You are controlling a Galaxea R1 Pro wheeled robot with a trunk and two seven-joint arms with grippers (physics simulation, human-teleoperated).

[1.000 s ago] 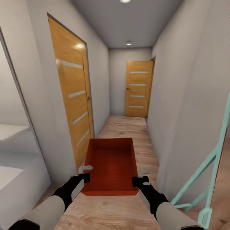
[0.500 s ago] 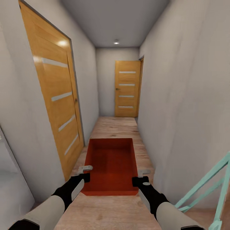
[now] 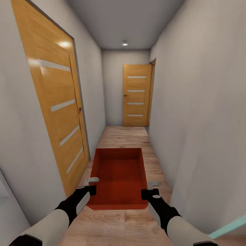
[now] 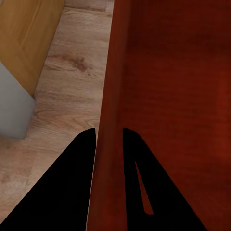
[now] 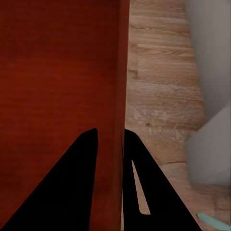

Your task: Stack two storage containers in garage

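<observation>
Orange-red plastic, one storage container (image 3: pixel 118 177) hangs in front of the robot, carried above the wood plank floor (image 3: pixel 126 136) with its long axis pointing straight down the corridor, away from the trunk. The left gripper (image 3: pixel 91 185) pinches the left wall near the container's near end, one finger inside and one outside, as the left wrist view shows with the wall (image 4: pixel 109 120) running up between the dark fingers (image 4: pixel 72 192). The right gripper (image 3: pixel 150 188) clamps the right wall (image 5: pixel 120 96) the same way. Both arms sit level, so neither is nearer; the container lies square between them, open top up and empty. The passage is narrow: plain pale walls (image 3: pixel 201 119) close on both sides, a honey-coloured door (image 3: pixel 58 109) just beside on the left, another door (image 3: pixel 136 95) open at the far end. Light planks underfoot mean this is not yet the garage. I judge the carry turns on keeping that long axis in line with the corridor, since the side walls leave little margin.
</observation>
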